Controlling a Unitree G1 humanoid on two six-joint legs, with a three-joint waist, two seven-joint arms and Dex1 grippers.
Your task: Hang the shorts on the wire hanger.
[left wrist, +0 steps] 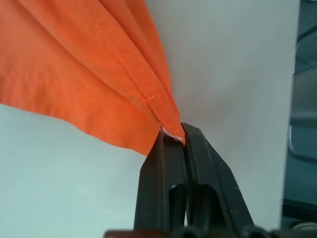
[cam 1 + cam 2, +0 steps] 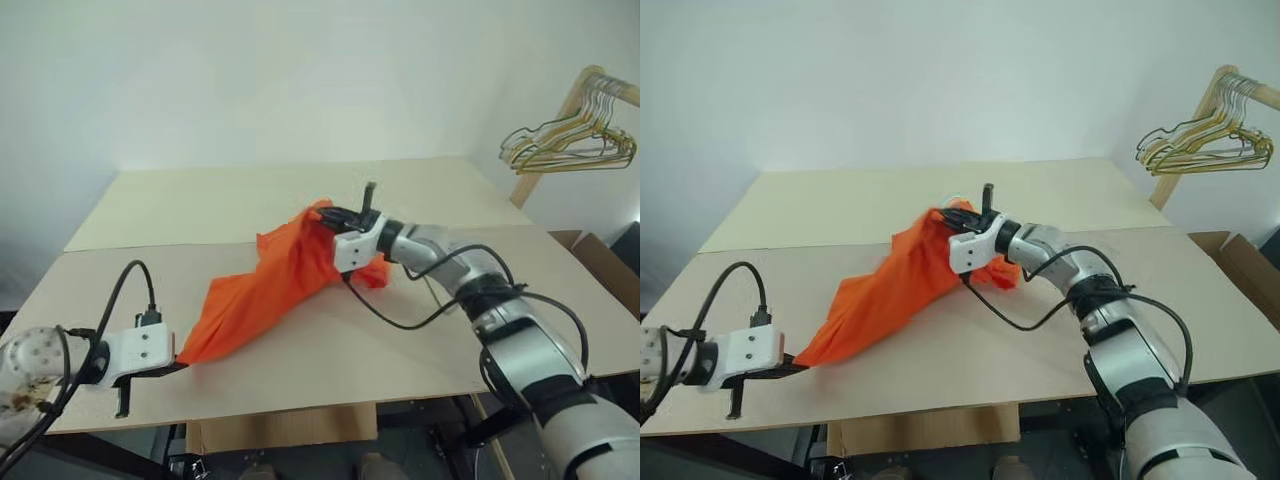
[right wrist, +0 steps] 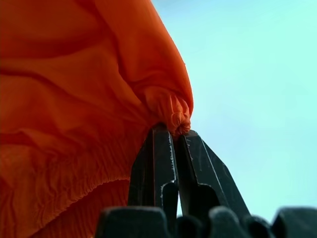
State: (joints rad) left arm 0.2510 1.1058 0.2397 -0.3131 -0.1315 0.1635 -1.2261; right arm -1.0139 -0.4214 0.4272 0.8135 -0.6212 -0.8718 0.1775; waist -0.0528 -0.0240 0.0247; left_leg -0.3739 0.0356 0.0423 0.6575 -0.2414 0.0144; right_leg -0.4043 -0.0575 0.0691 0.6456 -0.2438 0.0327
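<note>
left claw (image 2: 178,366): pinching a hem corner of the shorts (image 2: 270,285)
right claw (image 2: 962,218): clamping the gathered waistband
fabric: looking light, limp, sagging onto the desk (image 2: 300,215)

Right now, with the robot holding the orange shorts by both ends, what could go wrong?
The left gripper pinches only a thin hem corner of the bright orange fabric shorts, so that end could slip free. The right gripper bites just a small bunch of the gathered waistband, which may also pull out. The shorts are twisted between the grippers, so they could hang crooked.
</note>
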